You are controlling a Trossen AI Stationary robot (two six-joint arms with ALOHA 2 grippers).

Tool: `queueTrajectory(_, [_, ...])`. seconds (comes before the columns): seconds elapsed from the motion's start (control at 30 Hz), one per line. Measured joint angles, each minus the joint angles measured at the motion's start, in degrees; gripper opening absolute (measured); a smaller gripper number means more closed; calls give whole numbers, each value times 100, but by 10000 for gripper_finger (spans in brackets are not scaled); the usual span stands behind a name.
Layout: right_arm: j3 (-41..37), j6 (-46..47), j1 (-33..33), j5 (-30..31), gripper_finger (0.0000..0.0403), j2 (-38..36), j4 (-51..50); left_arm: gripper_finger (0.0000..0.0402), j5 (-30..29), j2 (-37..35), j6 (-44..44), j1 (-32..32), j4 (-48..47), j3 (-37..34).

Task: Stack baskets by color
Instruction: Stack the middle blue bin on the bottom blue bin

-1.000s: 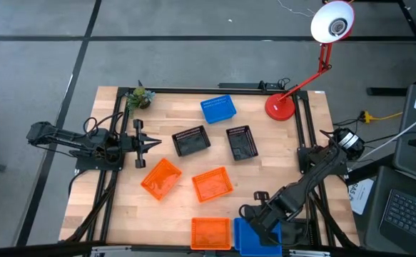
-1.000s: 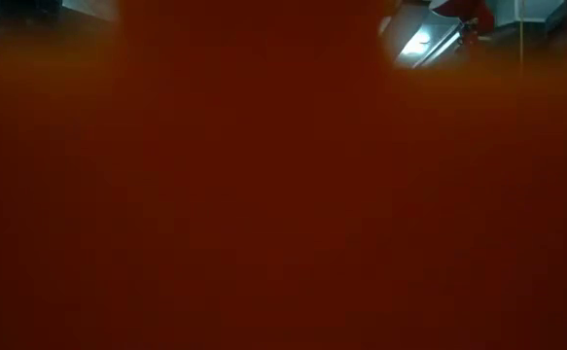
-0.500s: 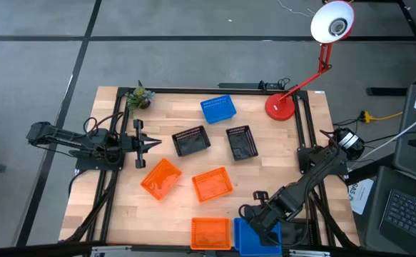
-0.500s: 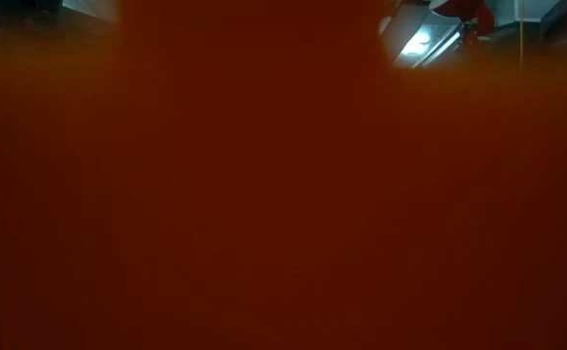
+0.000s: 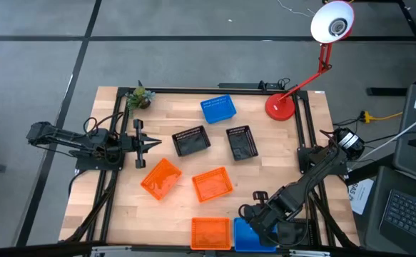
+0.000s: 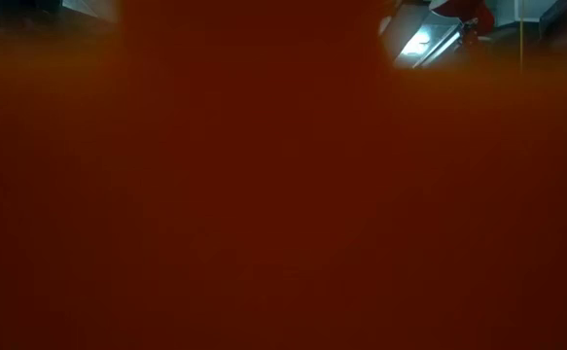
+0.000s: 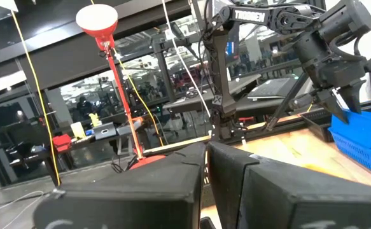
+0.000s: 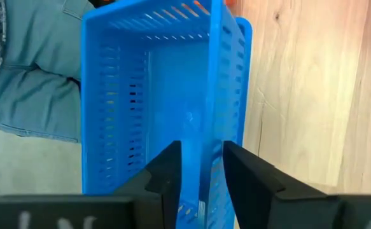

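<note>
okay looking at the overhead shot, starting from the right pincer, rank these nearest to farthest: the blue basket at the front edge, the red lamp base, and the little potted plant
From the right pincer, in the high view:
1. Blue basket at the front edge: directly under the pincer, at the near right.
2. Red lamp base: far right corner of the table.
3. Potted plant: far left corner, diagonally across, farthest.

**Hidden and cut-off parts**

Low view is blocked almost wholly by an orange blur; nothing on the table can be made out. The blue basket (image 5: 245,236) at the near edge is partly covered by the right gripper (image 5: 259,230) and cropped.
</note>
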Motion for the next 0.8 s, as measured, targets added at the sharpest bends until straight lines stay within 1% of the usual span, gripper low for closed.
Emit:
queueTrajectory(0.2, [0,2,0,-11,115,0,1,14,0,-1,0,0,0,0])
queueTrajectory(0.3, [53,9,0,-289,115,5,-31,14,1,-1,0,0,0,0])
queueTrajectory(0.37, [130,13,7,-348,115,7,-104,14,0,-1,0,0,0,0])
queueTrajectory(0.57, [208,-107,52,-273,115,7,-351,14,2,0,-219,-2,-25,0])
queueTrajectory(0.8, [208,-165,50,-160,115,7,-493,14,2,0,-401,-2,-304,0])
